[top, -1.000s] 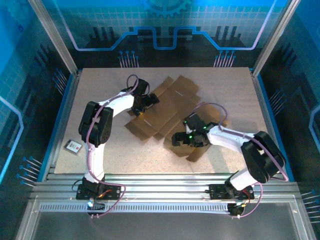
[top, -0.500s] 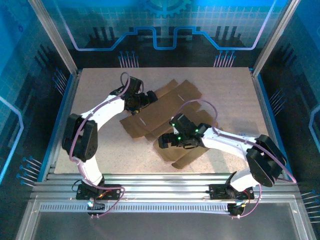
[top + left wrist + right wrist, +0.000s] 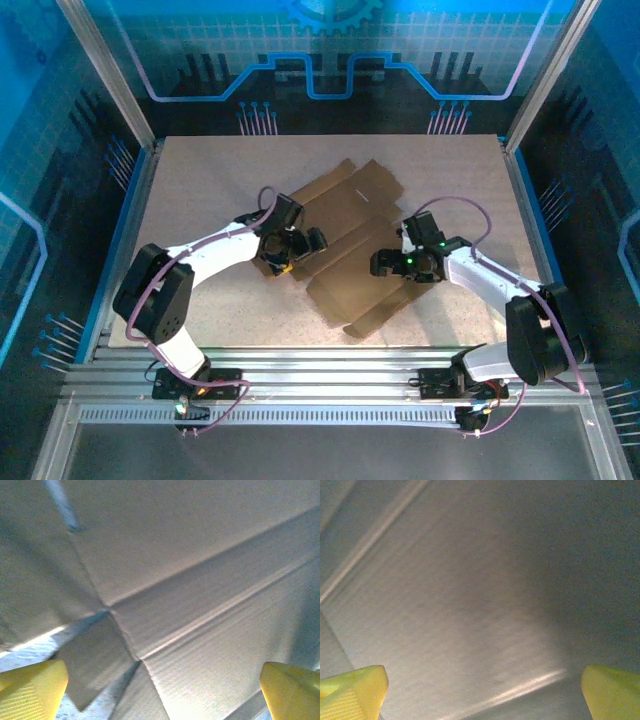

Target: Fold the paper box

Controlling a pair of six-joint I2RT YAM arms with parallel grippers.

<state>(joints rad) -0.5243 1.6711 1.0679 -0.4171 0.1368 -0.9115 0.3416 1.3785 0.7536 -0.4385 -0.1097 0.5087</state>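
the paper box point(image 3: 350, 235) lay as a flat brown die-cut sheet in the middle of the table point(image 3: 200, 180), running slantwise from the far centre toward the near right, with its flaps spread out. the left gripper point(image 3: 300, 246) sat at the sheet's left edge, its 2 yellow fingertips point(image 3: 30, 687) spread fully wide with creased cardboard showing below the gap, and it held nothing. the right gripper point(image 3: 384, 264) was over the sheet's right part, its jaws equally wide apart and empty, and whether either gripper touched the cardboard could not be told.
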